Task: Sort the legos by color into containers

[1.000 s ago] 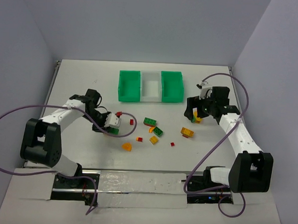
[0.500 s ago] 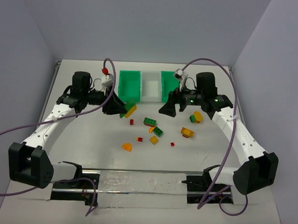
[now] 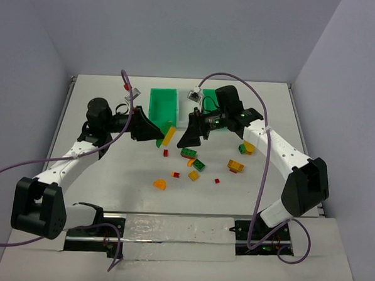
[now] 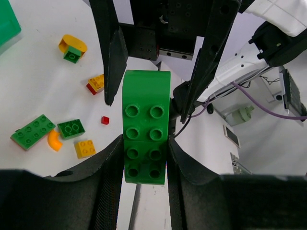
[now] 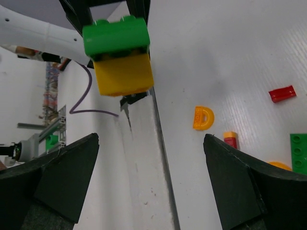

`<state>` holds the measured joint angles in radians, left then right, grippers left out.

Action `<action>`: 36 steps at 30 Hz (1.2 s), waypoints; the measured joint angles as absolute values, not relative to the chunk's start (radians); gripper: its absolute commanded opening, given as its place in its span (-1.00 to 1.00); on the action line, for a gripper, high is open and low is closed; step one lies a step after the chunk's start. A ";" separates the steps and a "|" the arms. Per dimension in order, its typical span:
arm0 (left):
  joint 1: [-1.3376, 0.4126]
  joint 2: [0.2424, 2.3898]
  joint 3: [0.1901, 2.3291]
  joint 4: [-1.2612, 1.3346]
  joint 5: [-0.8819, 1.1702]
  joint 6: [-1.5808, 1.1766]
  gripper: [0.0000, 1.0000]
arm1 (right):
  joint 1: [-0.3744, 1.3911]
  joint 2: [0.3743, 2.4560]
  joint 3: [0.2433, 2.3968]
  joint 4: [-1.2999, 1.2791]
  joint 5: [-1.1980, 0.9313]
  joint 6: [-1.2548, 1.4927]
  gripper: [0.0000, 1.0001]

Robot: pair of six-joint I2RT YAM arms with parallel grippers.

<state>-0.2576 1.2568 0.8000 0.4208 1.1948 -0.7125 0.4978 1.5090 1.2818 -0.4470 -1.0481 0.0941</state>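
Two grippers meet nose to nose above the table (image 3: 271,107), and only one has anything in it! The left gripper (image 4: 145,143) is clamped on a green-and-yellow stack (image 4: 146,105), pads pressed against its long sides, the studded green face turned up at the wrist camera. From the right wrist, that same stack hangs ahead of the fingertips, green on top and yellow underneath.

The right gripper (image 5: 151,143) is spread wide with nothing between its fingers. It points straight at the stack, very close, though whether they touch can't be told.

The containers (image 3: 164,108) sit just beyond both sets of fingertips; the near green bin is right behind the held stack.

Below the right gripper, the loose legos lie scattered: a green brick (image 3: 188,153) almost under its tips and a second green brick (image 3: 199,165) just past that. An orange brick (image 3: 236,166) lies off to its outer side. An orange half-disc (image 3: 160,184) rests well below the left gripper, and a red bit (image 3: 217,180) sits alone.
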 measured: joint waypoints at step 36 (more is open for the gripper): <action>-0.267 1.261 0.736 0.523 1.214 -0.797 -1.00 | 0.548 1.592 1.370 -0.365 -1.128 0.130 -1.00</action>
<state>-0.2666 1.2606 0.7358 0.5232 1.2144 -0.7973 0.5476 1.5922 1.3704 -0.3647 -1.1283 0.1300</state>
